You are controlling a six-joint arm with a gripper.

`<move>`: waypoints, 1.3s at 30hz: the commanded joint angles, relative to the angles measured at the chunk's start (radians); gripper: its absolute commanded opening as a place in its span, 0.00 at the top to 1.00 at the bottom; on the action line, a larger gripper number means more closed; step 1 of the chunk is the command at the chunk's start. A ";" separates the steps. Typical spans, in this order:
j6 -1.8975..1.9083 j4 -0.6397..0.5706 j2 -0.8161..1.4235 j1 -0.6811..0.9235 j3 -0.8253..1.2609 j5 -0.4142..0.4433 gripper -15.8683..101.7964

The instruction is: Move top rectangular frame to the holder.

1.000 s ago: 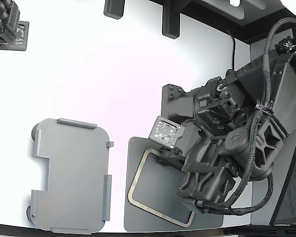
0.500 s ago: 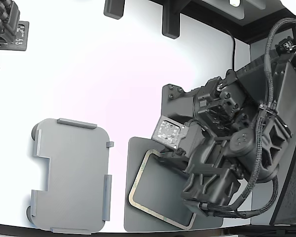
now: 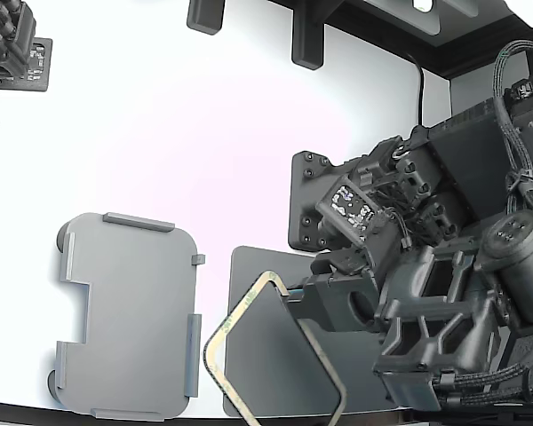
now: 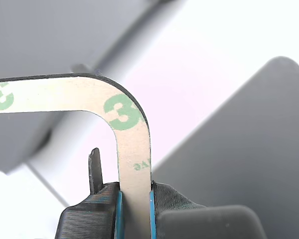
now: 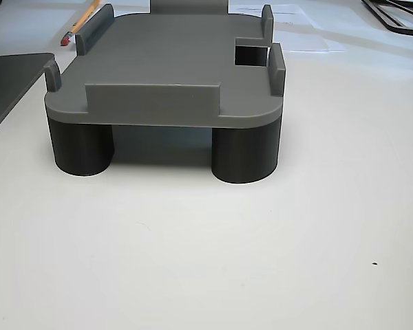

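The top rectangular frame (image 3: pixel 235 310) is a thin tan outline with green marks, lifted and tilted over the left part of the dark grey mat (image 3: pixel 275 359) in the exterior view. My gripper (image 3: pixel 292 296) is shut on the frame's right side, near a corner. In the wrist view the frame (image 4: pixel 133 144) runs between the blue pads (image 4: pixel 119 214) of the gripper (image 4: pixel 134 211). The holder (image 3: pixel 129 311), a light grey tray with raised tabs, lies apart to the exterior view's left with nothing on it. The other view shows the holder (image 5: pixel 165 69) raised on round legs.
A second arm (image 3: pixel 9 44) sits at the exterior view's top left. Two black brackets (image 3: pixel 306 35) stand at the back. A black base plate (image 3: pixel 313 200) lies behind the mat. The table's front edge runs just below holder and mat. A pencil (image 5: pixel 79 24) lies beyond the holder.
The gripper has raised the frame off the dark mat and swung it, so its free end now points toward the exterior view's lower left. The wrist has turned and drawn back to the right.
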 commanded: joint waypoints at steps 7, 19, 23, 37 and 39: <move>0.247 0.037 -0.304 -0.147 -0.334 0.135 0.95; 0.379 0.035 -0.442 -0.302 -0.477 -0.018 0.95; 0.393 0.035 -0.482 -0.319 -0.483 -0.071 0.96; 0.430 0.035 -0.561 -0.334 -0.468 -0.114 0.96; 0.430 0.035 -0.560 -0.337 -0.460 -0.114 0.96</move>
